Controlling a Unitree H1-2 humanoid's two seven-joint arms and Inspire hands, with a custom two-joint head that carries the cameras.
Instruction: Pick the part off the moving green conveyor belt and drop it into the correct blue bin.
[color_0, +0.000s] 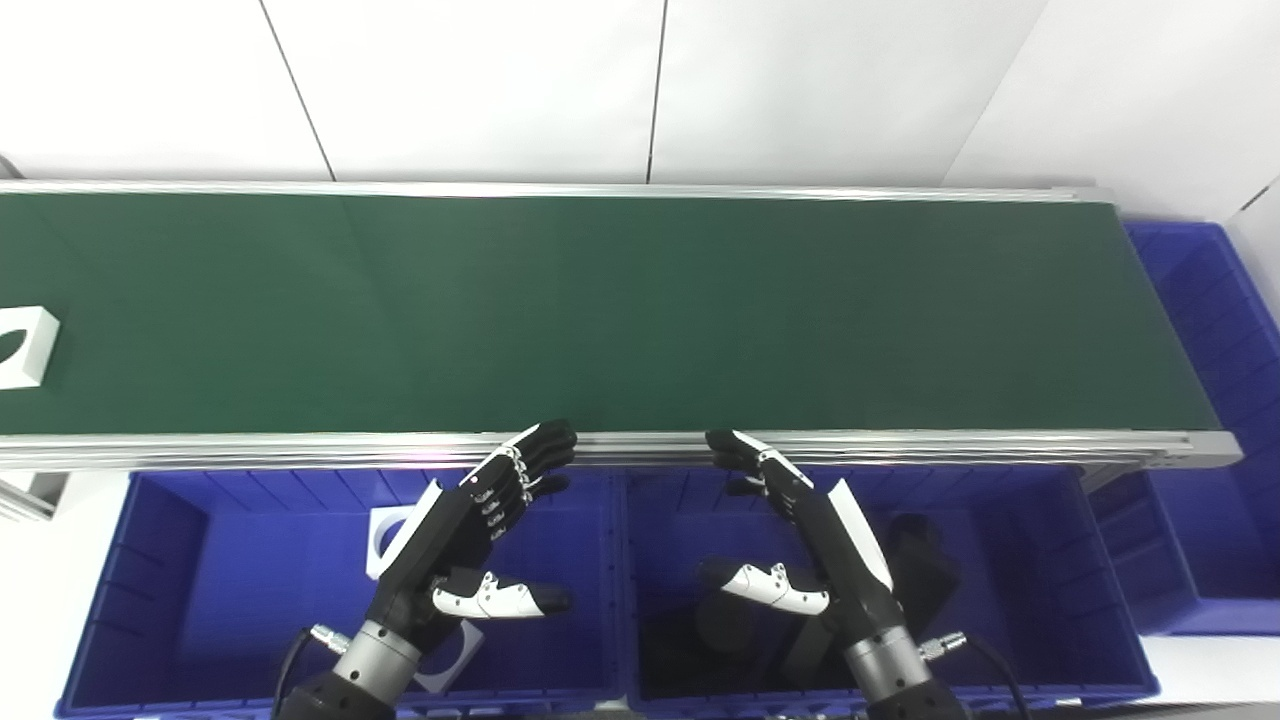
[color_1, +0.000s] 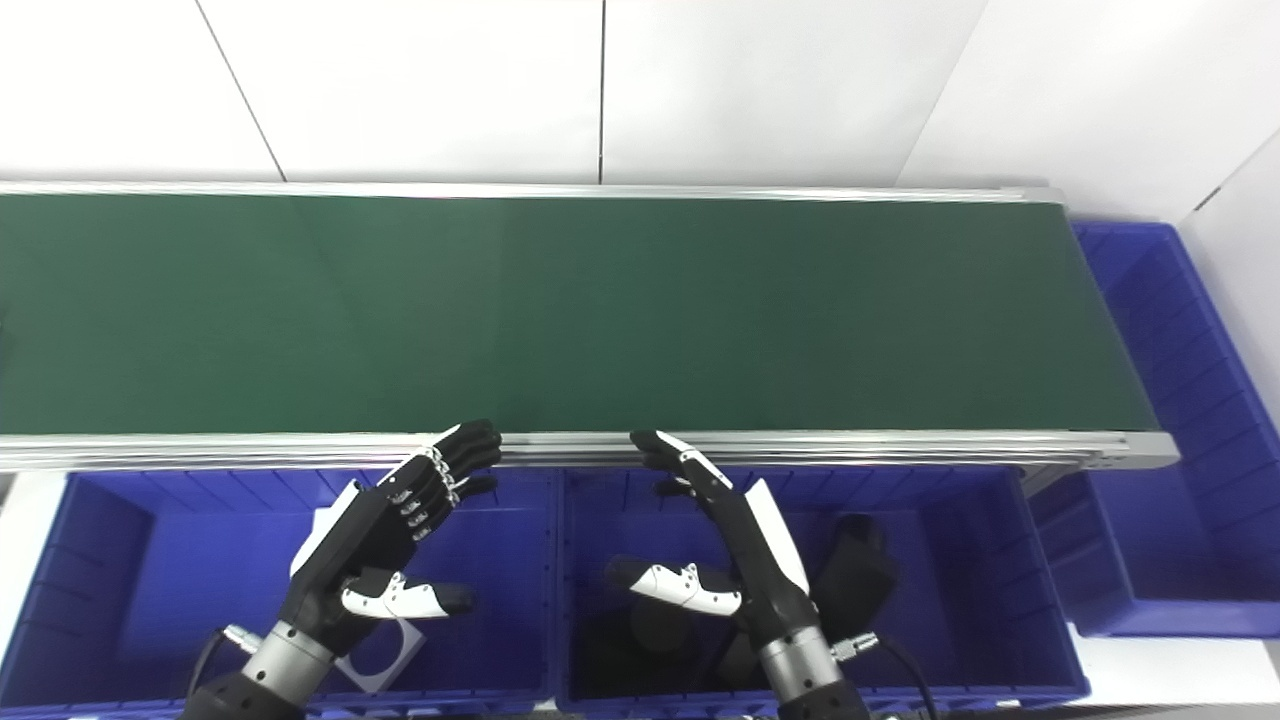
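Observation:
A white square part (color_0: 22, 346) with a round hole lies on the green conveyor belt (color_0: 600, 310) at the far left edge of the left eye view; it is out of the right eye view. My left hand (color_0: 470, 545) is open and empty, held above the left blue bin (color_0: 160, 560), fingers reaching the belt's near rail. My right hand (color_0: 810, 540) is open and empty above the middle blue bin (color_0: 1030, 560). White parts (color_0: 385, 530) lie in the left bin, partly hidden by my left hand. Black parts (color_0: 925, 570) lie in the middle bin.
A third blue bin (color_0: 1215, 420) stands past the belt's right end. An aluminium rail (color_0: 900, 445) runs along the belt's near side, between the belt and the bins. White wall panels stand behind the belt.

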